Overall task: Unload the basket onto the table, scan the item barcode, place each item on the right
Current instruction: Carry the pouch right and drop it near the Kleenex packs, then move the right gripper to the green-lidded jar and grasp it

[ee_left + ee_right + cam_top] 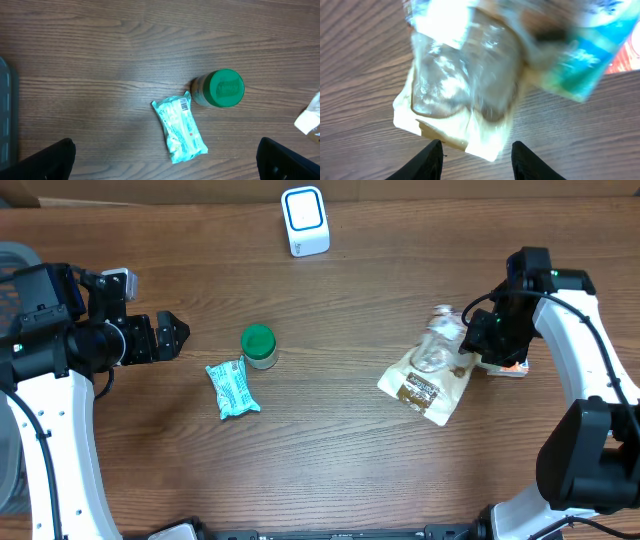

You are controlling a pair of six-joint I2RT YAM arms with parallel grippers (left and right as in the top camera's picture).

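Note:
The white and blue barcode scanner [304, 220] stands at the table's back edge. A cream pouch with a clear window [428, 375] lies on the wood at the right. My right gripper [478, 342] hovers at its right end. In the right wrist view the pouch [465, 85] lies close below, and the right gripper [477, 145] is open, its black fingers [432, 160] apart on either side of the pouch's corner without touching it. My left gripper [175, 335] is wide open at the left, above bare wood and holding nothing.
A green-lidded jar [259, 345] and a teal packet [232, 387] lie left of centre; both show in the left wrist view, jar [222, 88] and packet [180, 130]. Another teal packet and a red box [510, 367] lie under the right arm. A grey bin edge [8, 260] is far left.

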